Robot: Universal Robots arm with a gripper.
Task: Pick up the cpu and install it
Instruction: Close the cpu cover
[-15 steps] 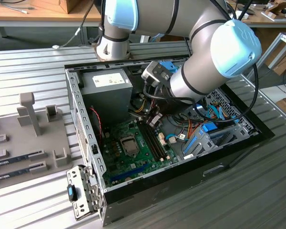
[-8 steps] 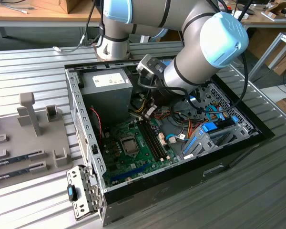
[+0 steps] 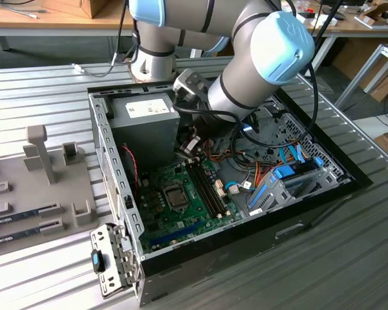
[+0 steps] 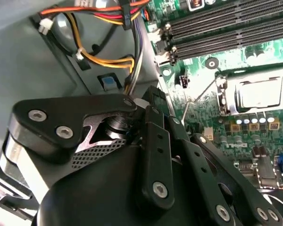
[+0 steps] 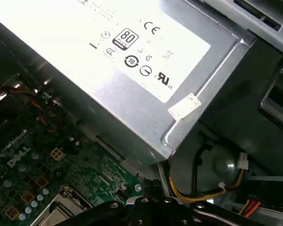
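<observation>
Silver-grey and square, the cpu already sits in its metal-framed socket on the green motherboard, as we see in the second wrist view; in the exterior view the cpu lies near the middle of the board, at about 7 o'clock from the arm's wrist.

We see the black gripper in the second wrist view, its linkages and bolts large in the foreground, reaching toward the board beside the long black memory slots. The fingers are closed, and we see nothing held in them. The cpu lies apart from the gripper, at roughly 3 o'clock from it in that view.

In the exterior view the grey and pale-blue robot arm leans into the open black computer case, which rests on a ribbed grey metal surface. Orange, yellow and red cables run along the grey case wall near the gripper.

In the first wrist view we see the silver power supply box with its white label, tilted above the motherboard. At 9 o'clock from the case, in the exterior view, a grey fixture tray holds upright posts and long narrow memory sticks.
</observation>
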